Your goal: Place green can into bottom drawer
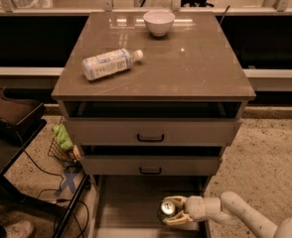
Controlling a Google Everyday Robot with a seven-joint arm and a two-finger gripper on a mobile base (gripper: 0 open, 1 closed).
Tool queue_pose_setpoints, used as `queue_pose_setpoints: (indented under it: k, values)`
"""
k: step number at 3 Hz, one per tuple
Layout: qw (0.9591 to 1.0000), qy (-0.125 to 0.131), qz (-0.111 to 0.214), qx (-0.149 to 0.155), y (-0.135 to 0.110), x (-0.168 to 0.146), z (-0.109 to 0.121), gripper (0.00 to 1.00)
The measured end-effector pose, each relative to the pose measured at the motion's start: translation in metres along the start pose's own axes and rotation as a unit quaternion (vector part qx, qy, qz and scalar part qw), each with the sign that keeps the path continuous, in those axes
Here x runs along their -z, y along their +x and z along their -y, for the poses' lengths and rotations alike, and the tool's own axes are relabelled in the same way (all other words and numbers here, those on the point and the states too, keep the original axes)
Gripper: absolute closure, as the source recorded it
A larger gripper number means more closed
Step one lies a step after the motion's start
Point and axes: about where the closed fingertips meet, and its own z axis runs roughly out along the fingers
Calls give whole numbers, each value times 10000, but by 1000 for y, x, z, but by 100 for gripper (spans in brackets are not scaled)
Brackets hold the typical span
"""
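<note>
Gripper (177,211): 2 fingers clasped the can (166,207), by right edge of bottom drawer (126,202), which stood open. Bottle (109,63): lay near left edge of cabinet top (195,68).

1 plastic bottle (109,63), 1 white bowl (159,22), 2 upper drawers (151,132), 1 bottom drawer (128,205); over it, 1 gripper (174,211) holding 1 green can (166,207).

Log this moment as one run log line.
gripper: shut on green can | where: over open bottom drawer, right side | can: not released

Gripper (169,210) clasps green can (166,207); both above bottom drawer (130,208).
</note>
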Motion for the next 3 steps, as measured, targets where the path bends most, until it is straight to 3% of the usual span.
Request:
queue_pose_setpoints:
  k: [1,2,3]
  values:
    - [9991,413,21,133,41,33,18,100]
    - [9976,631,-67,282,62,51,33,100]
    - [9962,679,-375,391,72,56,45,100]
